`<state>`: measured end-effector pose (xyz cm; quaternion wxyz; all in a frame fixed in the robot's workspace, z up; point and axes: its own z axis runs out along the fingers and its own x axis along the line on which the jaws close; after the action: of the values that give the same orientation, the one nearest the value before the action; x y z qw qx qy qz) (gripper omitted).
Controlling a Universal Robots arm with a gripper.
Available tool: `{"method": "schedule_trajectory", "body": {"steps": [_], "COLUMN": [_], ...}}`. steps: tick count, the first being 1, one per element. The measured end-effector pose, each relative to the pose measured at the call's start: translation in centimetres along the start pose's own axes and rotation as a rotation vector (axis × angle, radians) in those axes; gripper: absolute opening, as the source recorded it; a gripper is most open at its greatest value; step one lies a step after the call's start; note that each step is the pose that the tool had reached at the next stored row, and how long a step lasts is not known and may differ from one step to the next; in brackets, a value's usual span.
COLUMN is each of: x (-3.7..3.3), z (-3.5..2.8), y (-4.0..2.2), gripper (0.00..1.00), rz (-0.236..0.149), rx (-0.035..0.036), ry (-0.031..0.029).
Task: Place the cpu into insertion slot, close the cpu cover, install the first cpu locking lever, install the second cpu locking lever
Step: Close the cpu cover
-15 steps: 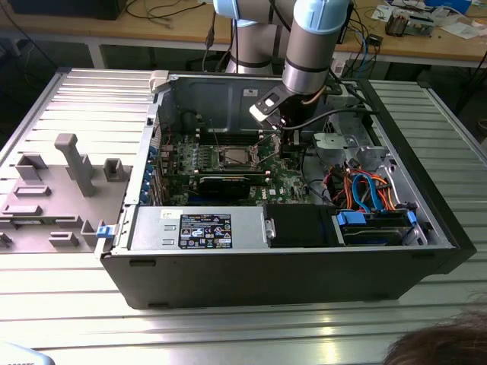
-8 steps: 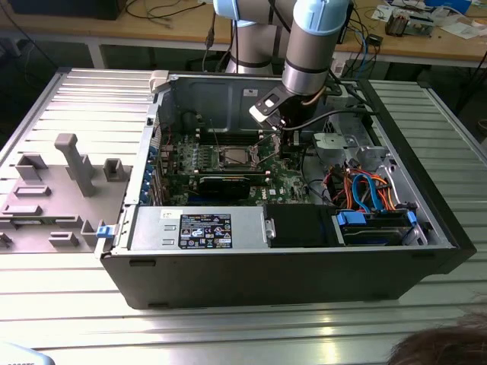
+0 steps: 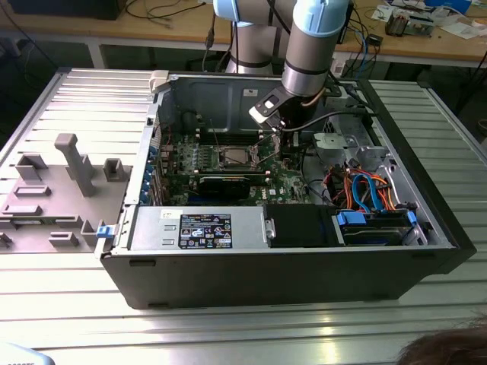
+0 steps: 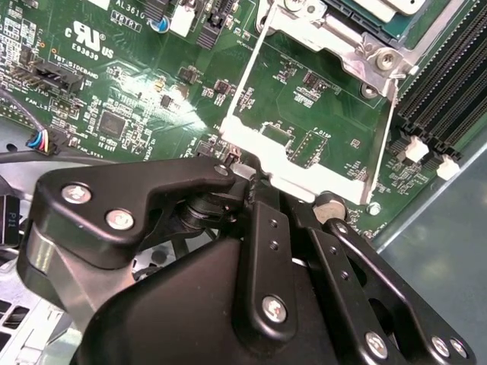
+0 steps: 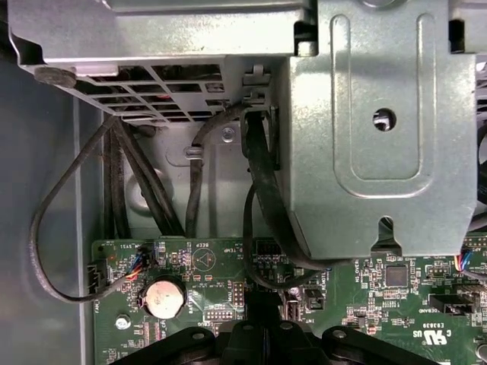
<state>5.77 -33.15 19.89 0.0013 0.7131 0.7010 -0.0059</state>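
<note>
Inside the open computer case, the insertion slot lies on the green board with the silvery cpu in it. In the second wrist view the slot's silver rim is at one edge, with the cpu partly visible inside. The cpu cover, a thin silver frame, stands swung open away from the slot, and the green board shows through its window. My black gripper is shut, with its tips against the cover's free edge. I cannot tell whether that edge is pinched. The gripper sits just to the exterior view's right of the slot.
Long black memory slots run beside the socket. A black expansion card lies in front of it. A metal drive cage, black cables and a coin battery are close by. A grey fixture tray sits outside the case.
</note>
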Motion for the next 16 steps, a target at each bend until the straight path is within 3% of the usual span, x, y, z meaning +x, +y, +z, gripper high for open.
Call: {"method": "schedule_trajectory", "body": {"steps": [16], "x": [0.0], "z": [0.42], "y": [0.0], "gripper": [0.11], "rz": [0.0], "rx": [0.0001], "ry": [-0.0004]}}
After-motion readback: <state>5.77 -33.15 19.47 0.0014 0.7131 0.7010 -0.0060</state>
